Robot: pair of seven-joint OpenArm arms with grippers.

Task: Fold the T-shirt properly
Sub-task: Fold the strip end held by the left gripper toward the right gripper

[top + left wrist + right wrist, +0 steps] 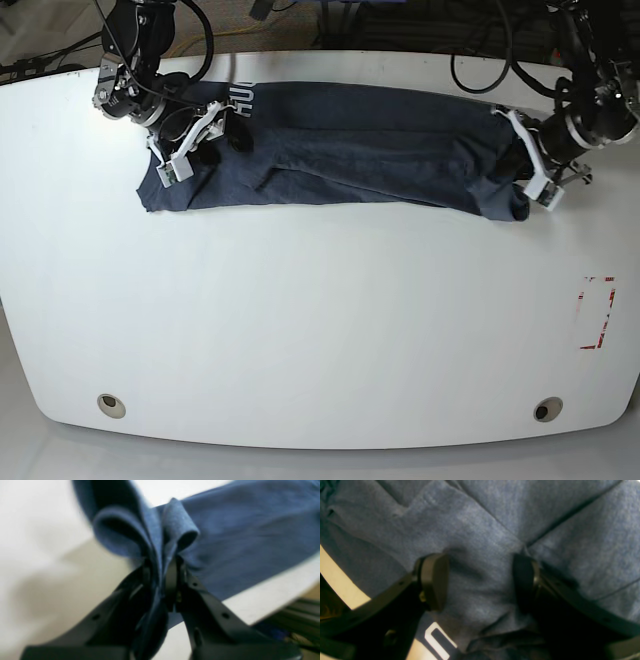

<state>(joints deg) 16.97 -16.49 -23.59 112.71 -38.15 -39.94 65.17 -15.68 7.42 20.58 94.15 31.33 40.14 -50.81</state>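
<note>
Both grippers sat at opposite ends of T-shirt (350, 150), long axis running between them. Left gripper (162, 577) pinched bunched fabric; right gripper (480, 580) (jaws apart) straddled cloth, gripping nothing.

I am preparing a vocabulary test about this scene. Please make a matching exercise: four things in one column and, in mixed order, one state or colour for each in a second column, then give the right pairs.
Column one:
1. left gripper
2. right gripper
3. T-shirt
4. table

Column two:
A. white, with a red mark near one edge
B. open, jaws apart over flat cloth
C. shut on a bunched fold of cloth
D. dark blue, lying as a long band

Pairs: 1-C, 2-B, 3-D, 4-A
</note>
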